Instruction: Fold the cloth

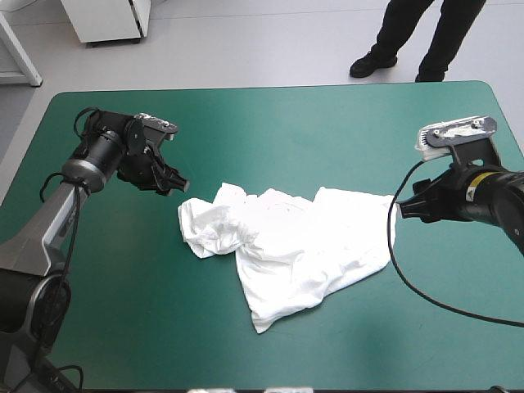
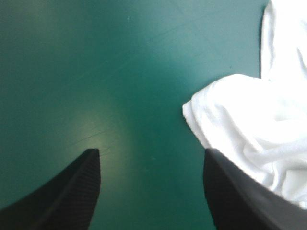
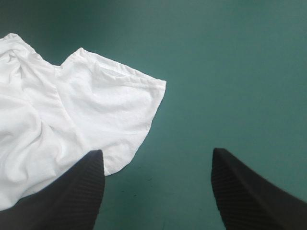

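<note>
Nearest lies the T-shirt (image 1: 286,246), mid-bench (image 1: 123,327): light, limp, sure to sag. Its long axis runs roughly left to right, with the left end bunched and the collar possibly buried there. Its flat right edge looks best to grasp. Flanking it, the left end effector (image 1: 182,185) and right end effector (image 1: 401,211) stand open and empty.

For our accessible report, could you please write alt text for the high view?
A crumpled white T-shirt lies near the middle of the teal-green table. The left end effector is close to its left side and the right end effector at its right edge, neither holding it.
</note>
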You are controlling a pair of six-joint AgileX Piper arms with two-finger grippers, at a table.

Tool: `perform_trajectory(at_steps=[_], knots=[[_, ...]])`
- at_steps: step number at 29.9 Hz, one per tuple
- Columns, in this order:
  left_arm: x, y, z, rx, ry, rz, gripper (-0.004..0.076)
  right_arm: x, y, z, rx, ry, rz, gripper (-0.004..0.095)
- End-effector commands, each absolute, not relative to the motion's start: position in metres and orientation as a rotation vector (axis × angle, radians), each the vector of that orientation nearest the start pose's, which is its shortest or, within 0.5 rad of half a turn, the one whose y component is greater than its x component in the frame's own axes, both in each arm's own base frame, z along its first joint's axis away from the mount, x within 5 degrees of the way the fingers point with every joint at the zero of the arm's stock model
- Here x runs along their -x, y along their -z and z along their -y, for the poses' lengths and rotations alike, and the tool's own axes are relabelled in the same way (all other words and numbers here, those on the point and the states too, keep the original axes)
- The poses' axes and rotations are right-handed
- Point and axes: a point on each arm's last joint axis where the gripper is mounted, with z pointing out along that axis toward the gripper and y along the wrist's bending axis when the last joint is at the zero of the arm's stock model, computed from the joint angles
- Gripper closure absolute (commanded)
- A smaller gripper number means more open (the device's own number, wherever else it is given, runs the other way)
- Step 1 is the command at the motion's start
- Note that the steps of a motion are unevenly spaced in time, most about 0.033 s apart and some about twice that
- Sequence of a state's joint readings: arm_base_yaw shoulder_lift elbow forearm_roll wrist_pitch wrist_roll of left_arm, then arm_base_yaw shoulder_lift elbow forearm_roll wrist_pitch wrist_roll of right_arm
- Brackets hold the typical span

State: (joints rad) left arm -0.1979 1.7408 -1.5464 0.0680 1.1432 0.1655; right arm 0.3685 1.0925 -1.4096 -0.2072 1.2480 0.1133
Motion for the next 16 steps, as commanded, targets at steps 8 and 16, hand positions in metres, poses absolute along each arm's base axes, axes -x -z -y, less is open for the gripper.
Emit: perform_trajectory(at_steps=[8, 16], knots=[[-0.378, -0.276, 0.082, -0.521, 0.093, -2.810, 0.0267, -0.180, -0.437, -0.050, 0.311, 0.044, -2.392, 0.0314], [-0.383, -0.232, 0.085, -0.531, 0.128, -2.920, 0.0289, -0.180, -0.435, -0.053, 0.311, 0.002, -2.405, 0.0328]])
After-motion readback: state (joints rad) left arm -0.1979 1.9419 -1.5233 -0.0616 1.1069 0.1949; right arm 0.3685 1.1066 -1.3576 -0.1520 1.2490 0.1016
